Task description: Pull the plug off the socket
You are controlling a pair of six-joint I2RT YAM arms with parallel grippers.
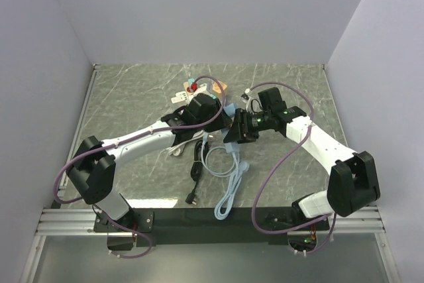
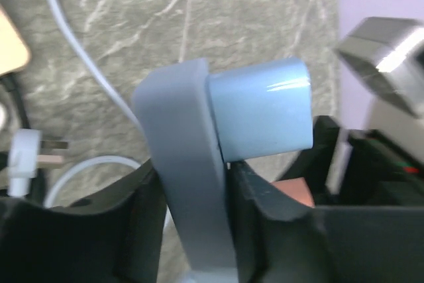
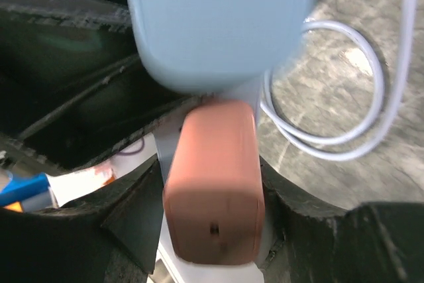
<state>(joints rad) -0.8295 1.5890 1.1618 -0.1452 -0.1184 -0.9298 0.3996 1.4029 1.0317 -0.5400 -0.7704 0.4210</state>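
A grey-green marbled table (image 1: 132, 91), boxed in by plain white walls (image 1: 199, 11), is seen from above, with both arms brought together over its middle.

The left gripper (image 2: 194, 180) is closed on a pale socket strip (image 2: 185, 137), which is seen edge-on and upright from the left wrist. Its black fingers (image 2: 255, 207) are pressed against the strip's two flat faces. A light blue plug (image 2: 262, 107) is seated in the strip and juts out to one side.

Just beside it on the same face, a salmon plug (image 3: 212, 190) is seated in the strip. It is gripped by the right gripper (image 3: 211, 177), whose jaws are closed partway, one set against each side of the plug's body. The two grippers are shown almost touching, meeting at the strip from opposite sides. The strip is lifted off the table.

A white cable (image 1: 232, 177) is looped on the marble between the arms and trails toward the near edge. A black cable (image 1: 195, 170) lies just to its left. A loose white plug (image 2: 23, 157) with bare prongs rests on the table near the strip. Behind the grippers, a small cluster of tagged items (image 1: 199, 87) is seen, too small to be made out.
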